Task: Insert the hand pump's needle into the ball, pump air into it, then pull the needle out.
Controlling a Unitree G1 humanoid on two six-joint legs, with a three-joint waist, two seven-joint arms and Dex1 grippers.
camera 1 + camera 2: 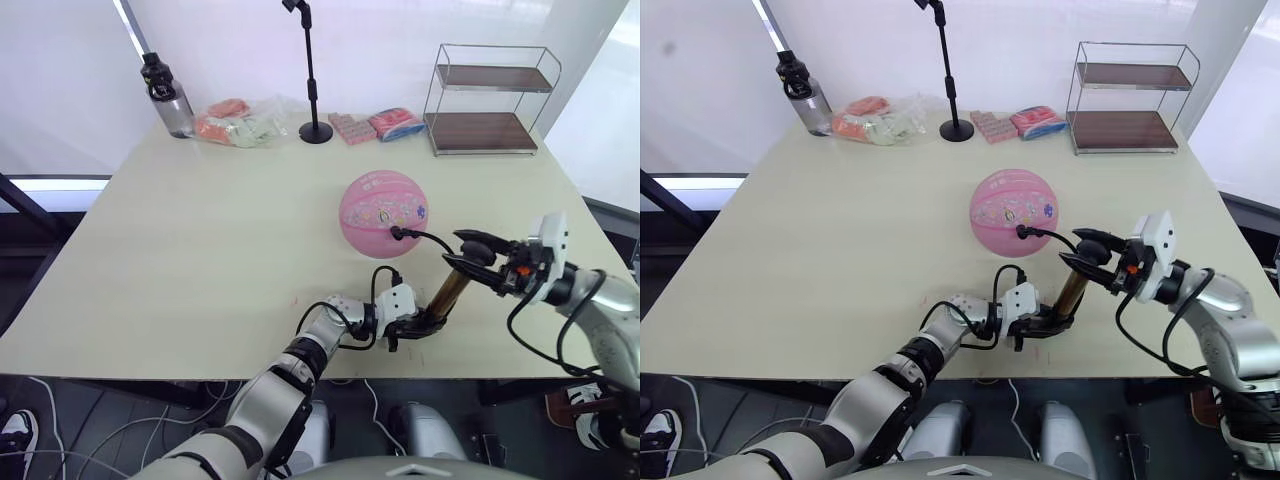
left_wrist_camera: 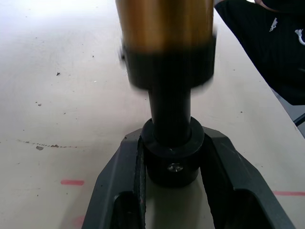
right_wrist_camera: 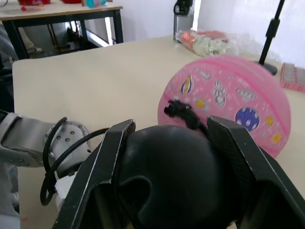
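The pink ball (image 1: 384, 212) with cartoon prints rests on the table right of centre. The hand pump (image 1: 448, 290) stands tilted just in front of it, bronze barrel between black ends. My left gripper (image 1: 418, 326) is shut on the pump's black lower end (image 2: 171, 160), down at the tabletop. My right gripper (image 1: 478, 256) is shut on the rounded black handle (image 3: 167, 176) at the top. The thin black hose (image 1: 430, 240) arcs from the pump's top to the ball. The needle's black fitting (image 3: 178, 109) sits against the ball (image 3: 228, 95); the pin itself is hidden.
Along the far edge stand a water bottle (image 1: 168, 95), a bag of packets (image 1: 238, 124), a black stand pole (image 1: 312, 80), pink packets (image 1: 375, 125) and a two-tier wire shelf (image 1: 490, 100). The pump stands close to the table's front edge (image 1: 300, 370).
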